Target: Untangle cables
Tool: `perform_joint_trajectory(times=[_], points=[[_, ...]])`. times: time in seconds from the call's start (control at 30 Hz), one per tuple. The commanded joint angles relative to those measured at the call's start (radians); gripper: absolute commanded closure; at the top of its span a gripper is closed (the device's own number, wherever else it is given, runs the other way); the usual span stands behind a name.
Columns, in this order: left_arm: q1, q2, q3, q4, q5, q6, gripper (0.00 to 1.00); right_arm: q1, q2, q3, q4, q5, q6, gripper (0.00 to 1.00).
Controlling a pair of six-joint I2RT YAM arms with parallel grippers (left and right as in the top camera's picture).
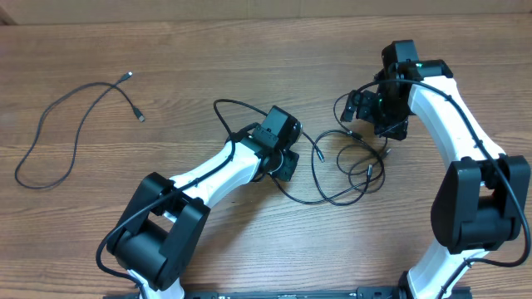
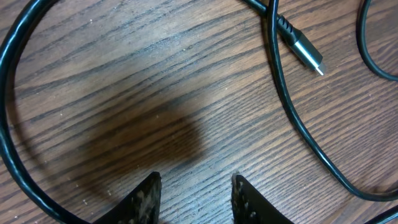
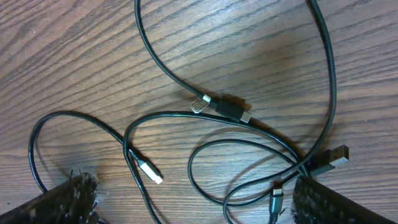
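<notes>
A tangle of thin black cables (image 1: 349, 162) lies on the wood table between my two arms, with several silver plug ends. One separate cable (image 1: 71, 124) lies alone at far left. My left gripper (image 1: 287, 162) is open and empty just above the table, left of the tangle; its view (image 2: 196, 193) shows a cable loop (image 2: 292, 118) and a silver plug (image 2: 308, 56) ahead of the fingers. My right gripper (image 1: 384, 124) is open above the tangle's upper right; its view (image 3: 196, 199) shows overlapping loops (image 3: 249, 149) and plugs (image 3: 149, 171) between the fingers.
The wood table (image 1: 166, 58) stretches bare at the back and at front left. My left arm's white links (image 1: 208, 174) lie across the middle. My right arm (image 1: 465, 141) curves along the right side.
</notes>
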Motion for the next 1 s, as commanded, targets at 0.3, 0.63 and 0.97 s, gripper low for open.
perform_joint_trajectory(times=[0.3,0.63,0.97], points=[[0.0,0.012,-0.007,-0.002,-0.013,-0.006,0.62,0.003,-0.008,0.008,0.003,-0.009,-0.005,0.0],[0.0,0.012,-0.007,-0.003,-0.013,-0.006,0.55,0.003,-0.008,0.008,0.003,-0.009,-0.005,0.0],[0.0,0.012,-0.007,-0.004,-0.013,-0.006,0.5,0.003,-0.008,0.008,0.003,-0.009,-0.005,0.0]])
